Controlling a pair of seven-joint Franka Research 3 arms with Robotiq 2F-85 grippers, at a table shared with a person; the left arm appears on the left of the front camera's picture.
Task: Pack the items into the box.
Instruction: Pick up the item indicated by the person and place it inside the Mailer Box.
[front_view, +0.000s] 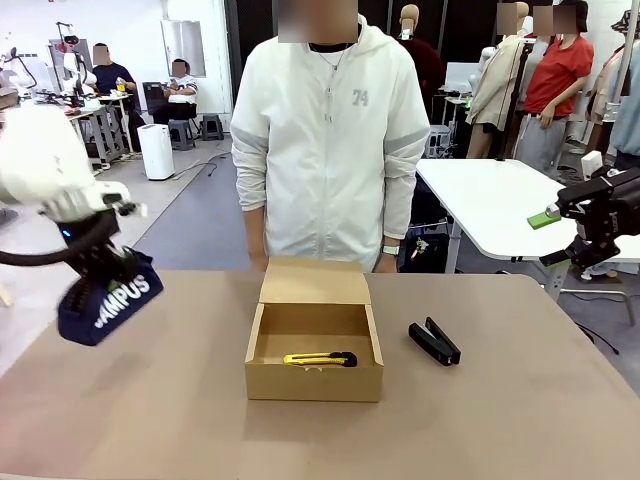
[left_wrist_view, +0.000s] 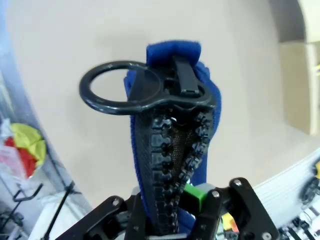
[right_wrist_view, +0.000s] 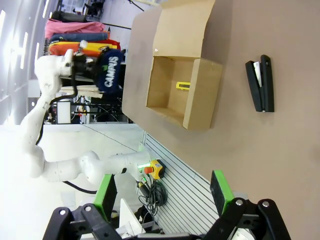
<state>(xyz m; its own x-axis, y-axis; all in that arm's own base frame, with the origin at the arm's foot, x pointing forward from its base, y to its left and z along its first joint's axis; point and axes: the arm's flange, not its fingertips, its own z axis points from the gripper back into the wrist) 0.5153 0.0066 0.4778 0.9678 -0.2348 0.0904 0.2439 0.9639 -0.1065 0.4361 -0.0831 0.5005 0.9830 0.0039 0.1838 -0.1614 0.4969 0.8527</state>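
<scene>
My L fingers (front_view: 105, 265) clamped on pouch (front_view: 112, 298), airborne left of box (front_view: 313, 382); R fingers (front_view: 545, 217) open, empty. In box: utility knife (front_view: 318, 358); stapler (front_view: 434, 342) on table (front_view: 180, 420) beside it. Next: swing pouch over opening, lower flat, release.

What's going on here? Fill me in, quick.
The robot is packing a box that sits open mid-table. The yellow utility knife lies inside it. The left gripper is shut on the navy pouch and holds it in the air over the table's left edge. The stapler lies on the table right of the box. The right gripper is open and empty, raised on the right. A person stands behind the box.
</scene>
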